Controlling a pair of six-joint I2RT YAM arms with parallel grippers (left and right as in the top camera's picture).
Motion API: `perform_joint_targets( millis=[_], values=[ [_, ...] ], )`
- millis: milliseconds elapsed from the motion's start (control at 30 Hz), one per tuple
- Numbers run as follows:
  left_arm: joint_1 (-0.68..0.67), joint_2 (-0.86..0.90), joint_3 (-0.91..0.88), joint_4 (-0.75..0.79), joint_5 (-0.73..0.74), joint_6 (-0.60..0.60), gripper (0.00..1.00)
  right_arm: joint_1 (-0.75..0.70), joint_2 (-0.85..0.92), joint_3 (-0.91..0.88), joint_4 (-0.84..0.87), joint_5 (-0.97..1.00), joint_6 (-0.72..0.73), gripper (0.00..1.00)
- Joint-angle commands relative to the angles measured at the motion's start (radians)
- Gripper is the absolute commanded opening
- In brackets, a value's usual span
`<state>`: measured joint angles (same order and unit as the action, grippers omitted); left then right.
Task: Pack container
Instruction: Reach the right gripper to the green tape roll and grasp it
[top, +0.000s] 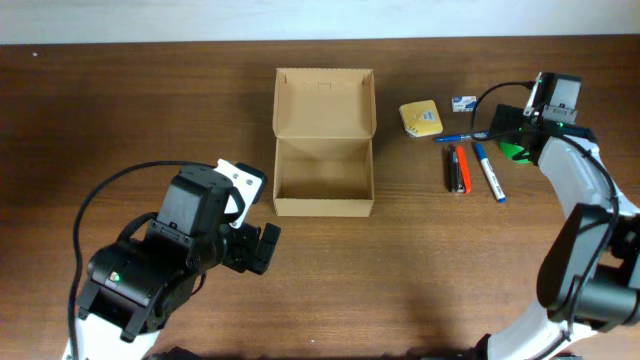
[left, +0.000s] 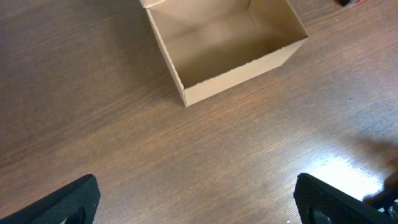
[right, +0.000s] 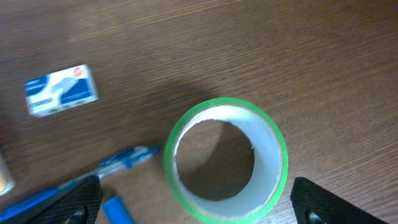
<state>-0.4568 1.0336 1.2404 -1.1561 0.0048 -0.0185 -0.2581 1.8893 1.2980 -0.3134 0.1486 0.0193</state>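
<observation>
The container (top: 323, 178) is a plain brown cardboard box, open and empty, its lid flap standing up at the back; it also shows in the left wrist view (left: 236, 46). My left gripper (left: 199, 202) is open and empty over bare table, in front of and to the left of the box. My right gripper (right: 199, 199) is open, its fingers still above a green tape roll (right: 225, 160) that lies flat on the table. In the overhead view the roll (top: 514, 151) is mostly hidden under that arm.
Right of the box lie a yellow pad (top: 420, 117), a small blue-and-white box (top: 463, 102) (right: 61, 91), a blue pen (top: 462, 136) (right: 118, 160), a black-and-orange stapler (top: 458, 168), and a blue marker (top: 489, 172).
</observation>
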Motion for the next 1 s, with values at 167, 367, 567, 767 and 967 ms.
perform_joint_targets(
  millis=[167, 367, 567, 767, 967],
  values=[
    [0.002, -0.012, 0.018, 0.002, 0.015, 0.016, 0.99, -0.018, 0.097, 0.024, 0.053, 0.022, -0.005, 0.95],
    [0.002, -0.012, 0.018, 0.002, 0.015, 0.016, 0.99, -0.018, 0.131, 0.024, 0.06, 0.021, -0.004, 0.79],
    [0.002, -0.012, 0.018, 0.002, 0.015, 0.016, 1.0, -0.018, 0.131, 0.024, 0.064, 0.021, -0.005, 0.5],
    [0.002, -0.012, 0.018, 0.002, 0.015, 0.016, 1.0, -0.018, 0.131, 0.024, 0.064, 0.021, -0.005, 0.24],
    [0.002, -0.012, 0.018, 0.002, 0.015, 0.016, 1.0, -0.016, 0.126, 0.045, 0.01, 0.021, -0.004, 0.04]
  ],
)
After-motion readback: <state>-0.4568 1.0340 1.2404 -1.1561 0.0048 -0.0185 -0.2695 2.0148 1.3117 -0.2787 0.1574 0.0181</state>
